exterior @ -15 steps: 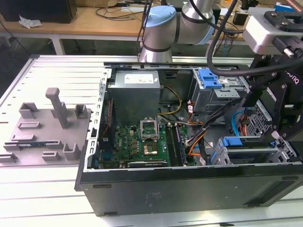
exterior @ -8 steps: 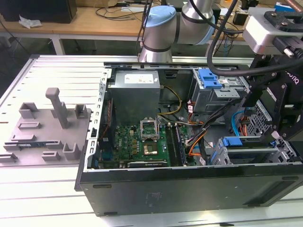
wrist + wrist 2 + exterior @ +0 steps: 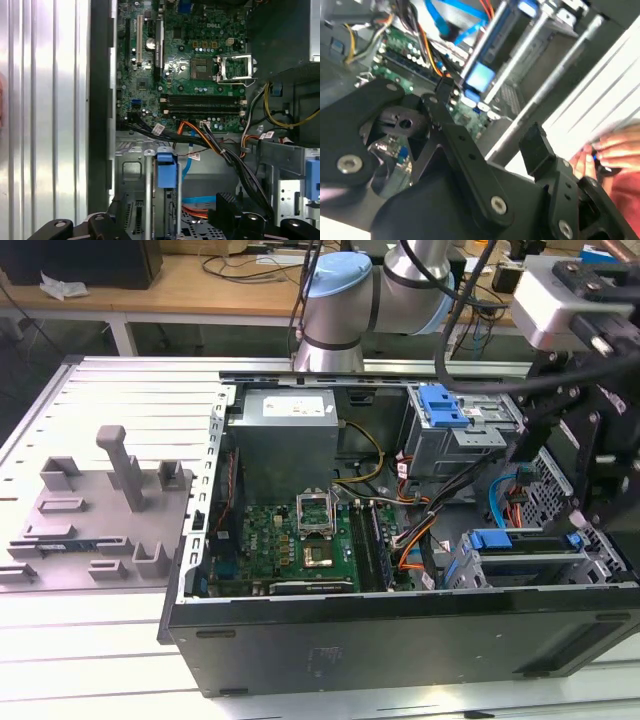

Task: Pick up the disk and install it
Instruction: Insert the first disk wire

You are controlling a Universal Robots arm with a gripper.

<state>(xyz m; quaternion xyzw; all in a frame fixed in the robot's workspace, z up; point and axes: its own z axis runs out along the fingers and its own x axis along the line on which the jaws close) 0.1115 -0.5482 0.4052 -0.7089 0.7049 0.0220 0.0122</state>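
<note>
Case check: the open computer case [image 3: 400, 635] lies on its side on the white slatted table [image 3: 90, 660], with the motherboard [image 3: 300, 540] facing up.

The disk [image 3: 525, 545] sits in the lower drive bay, at the corner of the case on the exterior view's right. It is on edge, and the blue carrier bracket shows along its top. In the first wrist view the bracket's blue tab [image 3: 166, 170] stands between the bay's metal rails, just below the orange and black cable bundle [image 3: 210, 142].

The gripper [image 3: 489, 110] hangs directly over that bay. Its jaws are spread wide, one black finger [image 3: 445, 90] on each side of the blue tab. Nothing is held between them. I see no contact with the disk, and in both wrist views a gap shows on each side of the tab.

A second blue latch [image 3: 440, 405] tops the upper drive cage, well apart from the gripper.

The grey fixture [image 3: 100, 510] with upright posts rests on the table at the exterior view's left.

In the second wrist view, a person's hands hold a small dark device beside the case.
</note>
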